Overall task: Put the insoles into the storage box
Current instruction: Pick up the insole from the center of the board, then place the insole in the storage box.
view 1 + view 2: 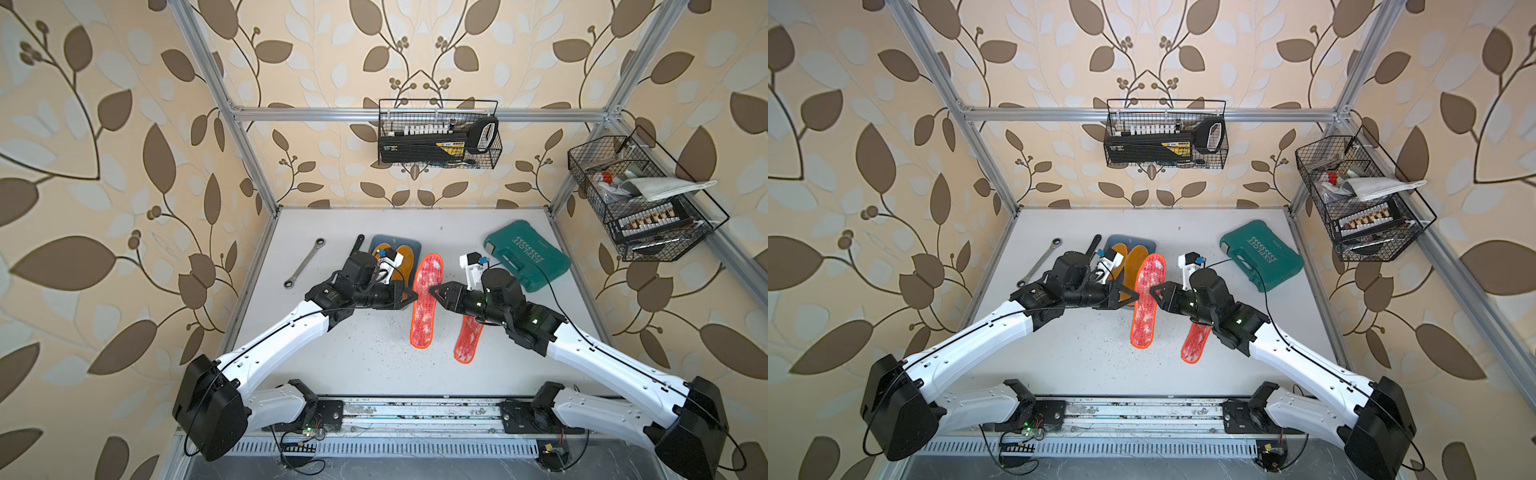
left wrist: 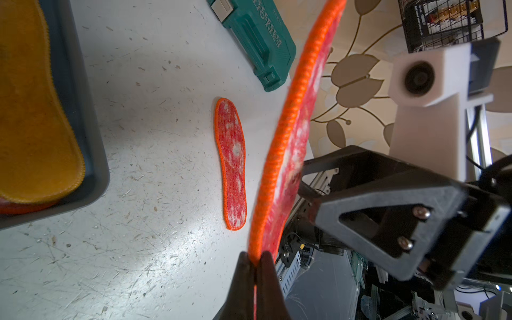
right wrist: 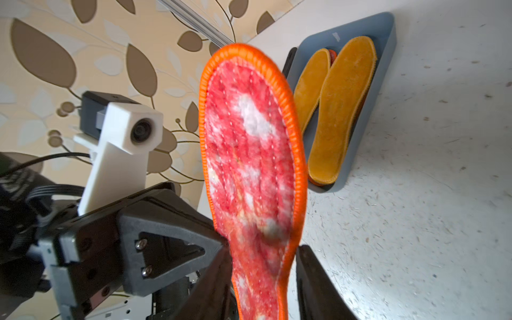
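1. Two insoles [image 3: 340,110] fill the box [image 3: 388,55]; a third may ride its rim.
2. Held insole [image 1: 426,303], aloft beside the box, pinched only at its edge by the left gripper [image 2: 256,256], may slip.
3. Right gripper [image 3: 264,249], jaws apart around it, could snag it.

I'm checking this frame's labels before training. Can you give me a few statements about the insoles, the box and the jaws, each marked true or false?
1. The left gripper is shut on the edge of the lifted insole. True.
2. The right gripper clamps that insole too. False: its jaws stand open on either side of it.
3. The storage box shows two yellow-face-up insoles. True.
4. The loose insole on the table lies yellow face up. False: its red-white face is up.
5. The teal case stands open. False: it lies closed.
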